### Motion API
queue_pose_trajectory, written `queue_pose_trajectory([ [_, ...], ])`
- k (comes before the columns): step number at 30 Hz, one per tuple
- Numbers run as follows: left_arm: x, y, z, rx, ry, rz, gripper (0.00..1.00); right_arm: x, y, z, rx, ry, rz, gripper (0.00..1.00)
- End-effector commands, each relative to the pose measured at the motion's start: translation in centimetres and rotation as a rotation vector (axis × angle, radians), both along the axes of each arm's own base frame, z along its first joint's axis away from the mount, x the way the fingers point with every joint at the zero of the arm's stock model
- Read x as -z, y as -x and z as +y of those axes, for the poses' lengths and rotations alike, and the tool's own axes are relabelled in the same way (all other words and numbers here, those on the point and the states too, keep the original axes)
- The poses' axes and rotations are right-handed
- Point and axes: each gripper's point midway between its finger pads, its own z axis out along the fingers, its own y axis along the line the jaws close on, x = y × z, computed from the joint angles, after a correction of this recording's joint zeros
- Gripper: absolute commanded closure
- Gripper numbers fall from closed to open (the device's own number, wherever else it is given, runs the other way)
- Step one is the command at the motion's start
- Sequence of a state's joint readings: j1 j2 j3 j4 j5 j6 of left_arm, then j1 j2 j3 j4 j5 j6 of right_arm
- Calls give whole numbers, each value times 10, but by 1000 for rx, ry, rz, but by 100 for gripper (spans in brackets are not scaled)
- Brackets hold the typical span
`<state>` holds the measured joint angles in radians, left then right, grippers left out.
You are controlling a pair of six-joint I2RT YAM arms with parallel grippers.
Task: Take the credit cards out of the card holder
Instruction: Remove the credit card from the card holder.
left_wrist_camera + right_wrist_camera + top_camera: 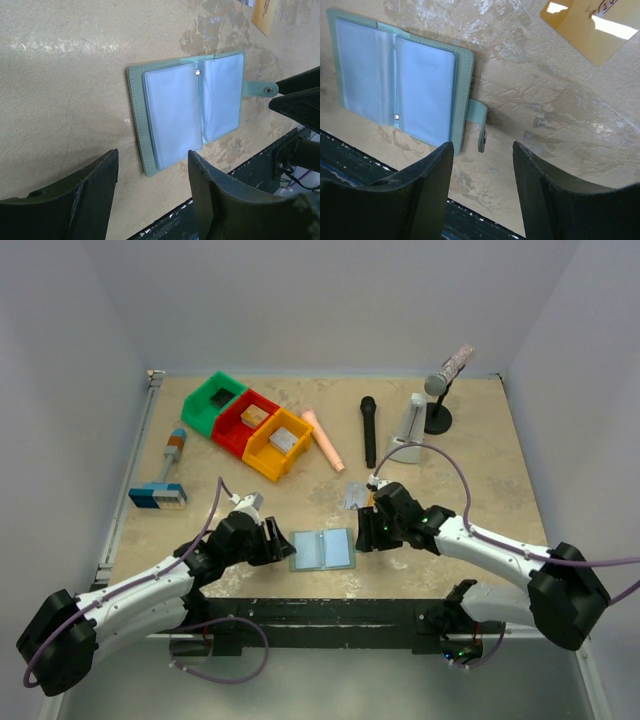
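**Operator:** Where is the holder?

**Spotter:** Your flat, pale teal-blue bifold card holder point(322, 549) lies open on the tan stone-patterned table point(500, 460). It is at the near edge, between your two arms. Both soft plastic pocket panels face up. Its small snap tab point(480, 122) sticks out on the right side.

**Operator:** And my claws?

**Spotter:** Your left gripper point(283, 543) sits just left of the holder. Its black fingers point(95, 200) are spread wide with nothing between them, and in your left wrist view the holder's left edge lies beyond the gap. Your right gripper point(362, 535) sits just right of the holder, near the tab, and its jaws are also wide and empty. I see neither claw touching the holder.

**Operator:** The cards?

**Spotter:** The golden-tan thin card point(590, 25) lies flat on the table, farther away and to the right of the holder, apart from it. The silvery-grey printed card point(353, 496) lies on the table just beyond your right gripper. The pockets look pale and glossy, and I cannot tell whether anything sits inside them.

**Operator:** Anything else around?

**Spotter:** At the far left you have a row of green, red and orange plastic bins point(247, 420). A black handheld microphone point(368, 430) lies to their right. Both are well apart from the holder.
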<state>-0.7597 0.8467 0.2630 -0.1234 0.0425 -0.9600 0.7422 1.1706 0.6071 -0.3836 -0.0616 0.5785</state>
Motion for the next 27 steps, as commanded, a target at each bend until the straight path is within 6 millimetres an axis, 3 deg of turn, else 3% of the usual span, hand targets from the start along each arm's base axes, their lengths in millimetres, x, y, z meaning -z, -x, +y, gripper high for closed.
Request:
queue_pose_trajectory([
  [1,-3,0,-6,4,47,0,39,-3,-15,14,19,-4,-34,45],
  [5,-5,1,-11,19,71,2,44,3,-16,15,18,24,-14,53],
  [11,-9,1,-24,61,102,3,51,10,-13,14,26,5,-9,98],
  [12,-9,0,-26,67,97,7,51,12,-10,13,27,4,-2,100],
  [23,-10,-9,-36,71,59,12,51,17,4,15,28,-23,20,100],
  [27,-10,-13,-19,-1,-10,0,51,18,6,17,31,-23,24,100],
])
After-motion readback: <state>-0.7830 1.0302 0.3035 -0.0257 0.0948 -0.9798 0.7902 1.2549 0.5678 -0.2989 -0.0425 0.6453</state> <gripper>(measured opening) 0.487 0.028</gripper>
